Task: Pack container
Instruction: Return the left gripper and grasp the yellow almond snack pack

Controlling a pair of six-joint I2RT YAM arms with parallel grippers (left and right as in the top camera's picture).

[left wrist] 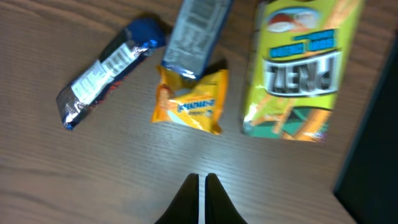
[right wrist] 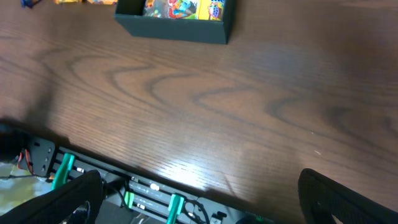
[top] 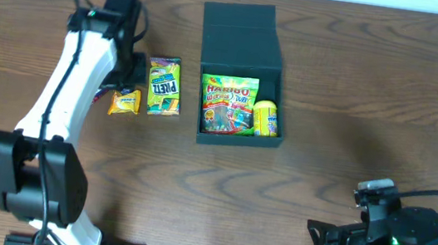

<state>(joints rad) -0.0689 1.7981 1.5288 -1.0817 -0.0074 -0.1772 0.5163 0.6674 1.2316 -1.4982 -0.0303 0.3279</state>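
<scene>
The black container (top: 243, 35) stands open at the table's middle, its flap lid up at the back. Inside lie a Haribo packet (top: 227, 103) and a yellow item (top: 265, 118). Left of it lie a yellow-green pretzel packet (top: 164, 86) and a small orange packet (top: 124, 102). My left gripper (left wrist: 202, 182) is shut and empty, hovering just short of the orange packet (left wrist: 189, 103), with the pretzel packet (left wrist: 301, 68) to its right. My right gripper (right wrist: 199, 199) is open and empty over the table's front edge, far from the container (right wrist: 174, 28).
A dark blue packet (left wrist: 106, 68) and a grey-blue packet (left wrist: 196, 34) lie beside the orange one. The container's wall (left wrist: 373, 155) shows at the right edge of the left wrist view. The arm's mounting rail (right wrist: 143, 199) runs along the front.
</scene>
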